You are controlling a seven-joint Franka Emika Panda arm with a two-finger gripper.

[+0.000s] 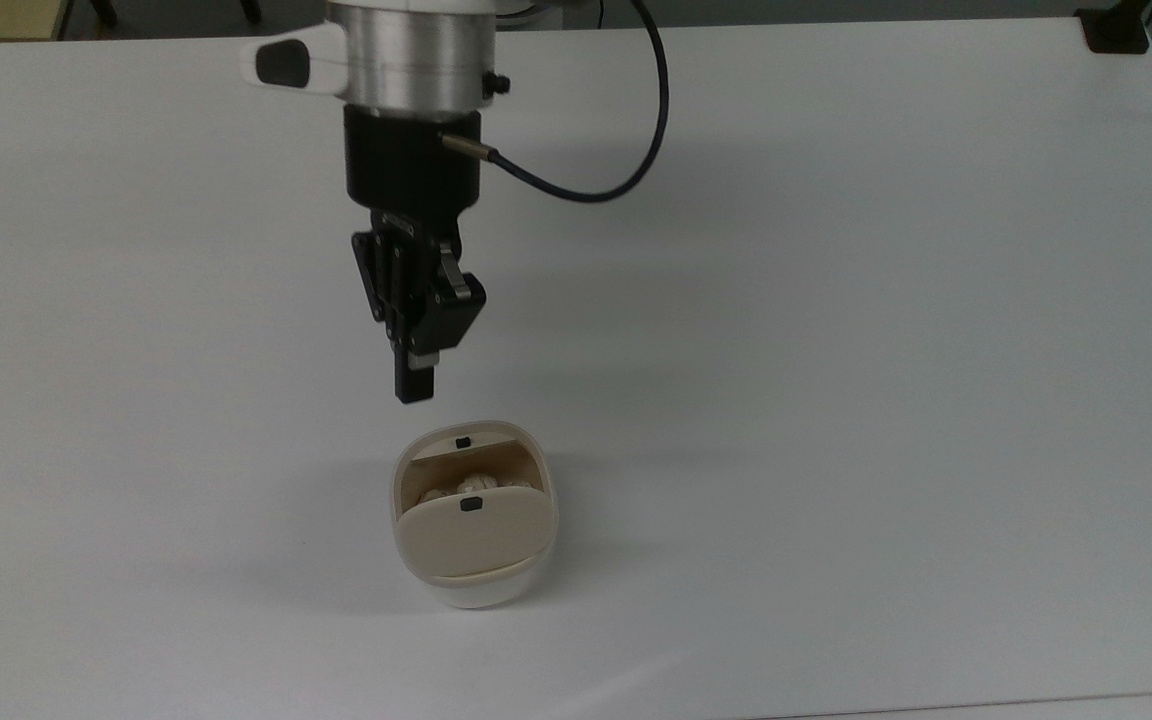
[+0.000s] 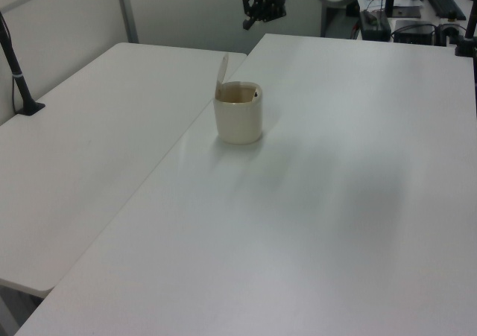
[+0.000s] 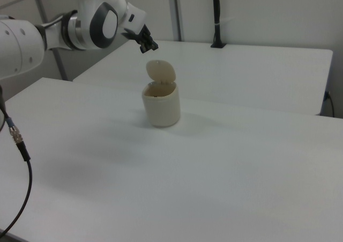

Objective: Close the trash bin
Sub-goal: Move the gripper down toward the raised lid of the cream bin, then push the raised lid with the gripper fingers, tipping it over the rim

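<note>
The end effector [image 1: 414, 385] hangs in the air above and short of the trash bin [image 1: 474, 515], on the side away from the hinge, well clear of it. Its fingers are clenched together with nothing between them.

Risk assessment, judged from this position:
- A push landing on the lid [image 1: 471, 535] from the latch side would likely drive it further open, not closed. Contact needs to come from behind the raised lid.
- A sideways hit on the white body could slide or tip the bin, since it stands free on the counter [image 1: 836, 350] and looks light.
- Crumpled paper [image 1: 471, 487] inside sits well below the rim and should not keep the lid from seating.

The trash bin is a small rounded-square container with a white body. The beige lid stands nearly upright on its hinge. A black latch [image 1: 470, 505] sits near the lid's free edge, and a matching black catch [image 1: 463, 441] marks the rim opposite the hinge.
</note>
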